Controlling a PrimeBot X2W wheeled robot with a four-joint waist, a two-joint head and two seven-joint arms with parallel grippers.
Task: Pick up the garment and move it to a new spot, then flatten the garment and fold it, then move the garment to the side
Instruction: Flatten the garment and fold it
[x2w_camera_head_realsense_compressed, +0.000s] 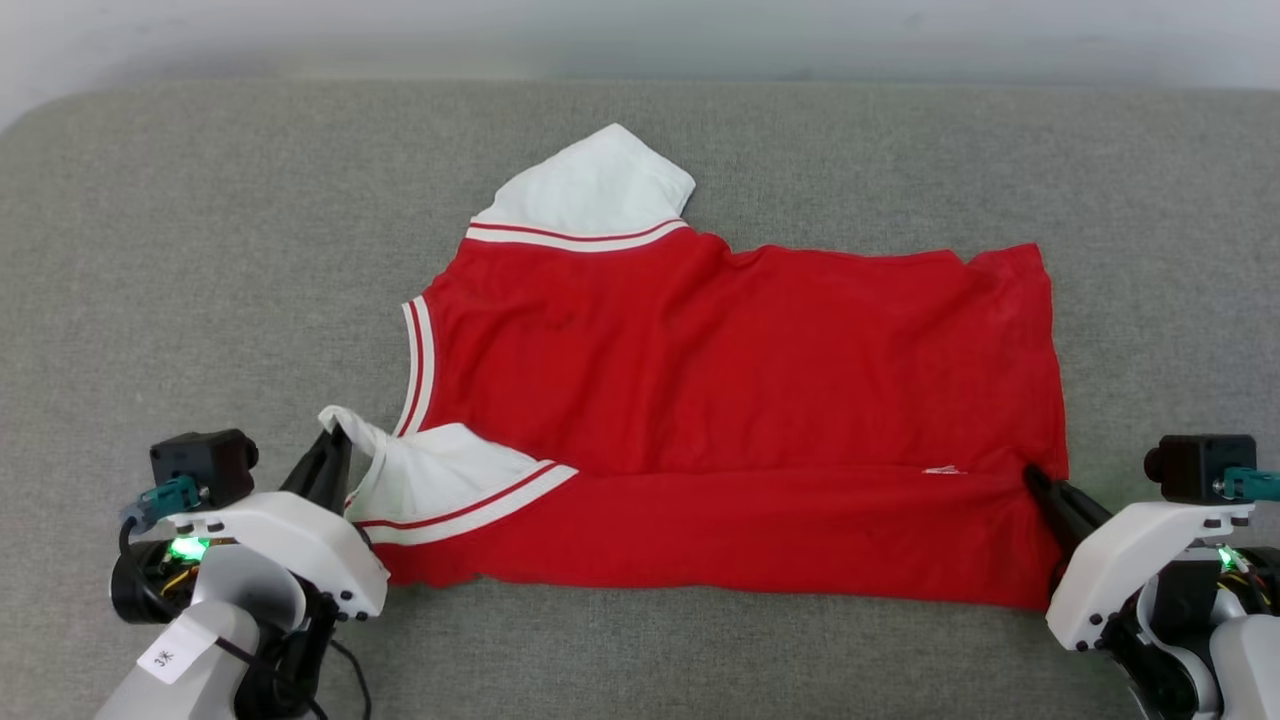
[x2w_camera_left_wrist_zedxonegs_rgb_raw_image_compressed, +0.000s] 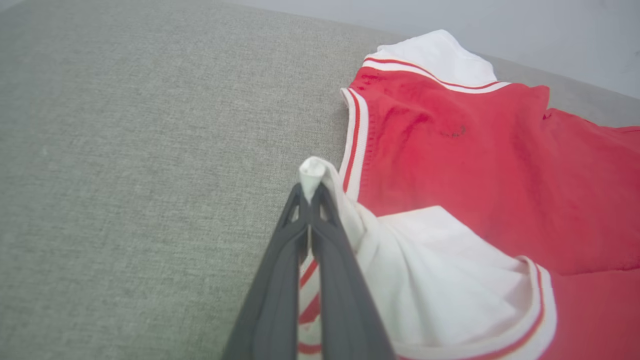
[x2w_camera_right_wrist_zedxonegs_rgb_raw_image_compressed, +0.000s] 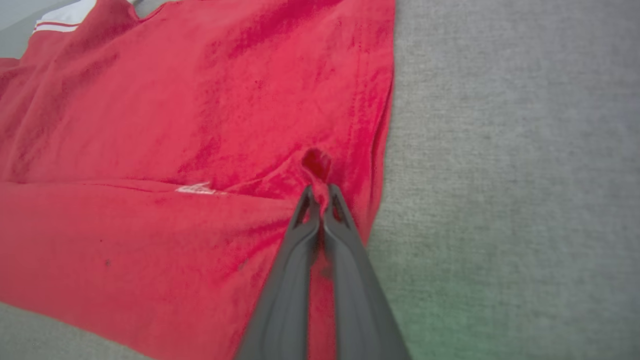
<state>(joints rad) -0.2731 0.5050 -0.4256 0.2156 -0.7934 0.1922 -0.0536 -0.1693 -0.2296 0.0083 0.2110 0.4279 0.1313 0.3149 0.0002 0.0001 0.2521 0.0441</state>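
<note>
The garment (x2w_camera_head_realsense_compressed: 740, 370) is a bright red jersey with white panels and red-and-white striped trim, spread across the grey surface with its near long edge folded over onto itself. My left gripper (x2w_camera_head_realsense_compressed: 335, 440) is shut on a tuft of the white shoulder panel (x2w_camera_left_wrist_zedxonegs_rgb_raw_image_compressed: 312, 175) at the jersey's near left corner. My right gripper (x2w_camera_head_realsense_compressed: 1035, 478) is shut on a pinch of red cloth (x2w_camera_right_wrist_zedxonegs_rgb_raw_image_compressed: 316, 167) at the near right corner, just right of a small white logo (x2w_camera_right_wrist_zedxonegs_rgb_raw_image_compressed: 196, 188). Another white panel (x2w_camera_head_realsense_compressed: 590, 190) sticks out at the far side.
The grey fabric surface (x2w_camera_head_realsense_compressed: 200, 250) extends well to the left, right and far side of the jersey. A pale wall (x2w_camera_head_realsense_compressed: 640, 35) runs along the far edge. A strip of bare surface lies between the jersey and the near edge.
</note>
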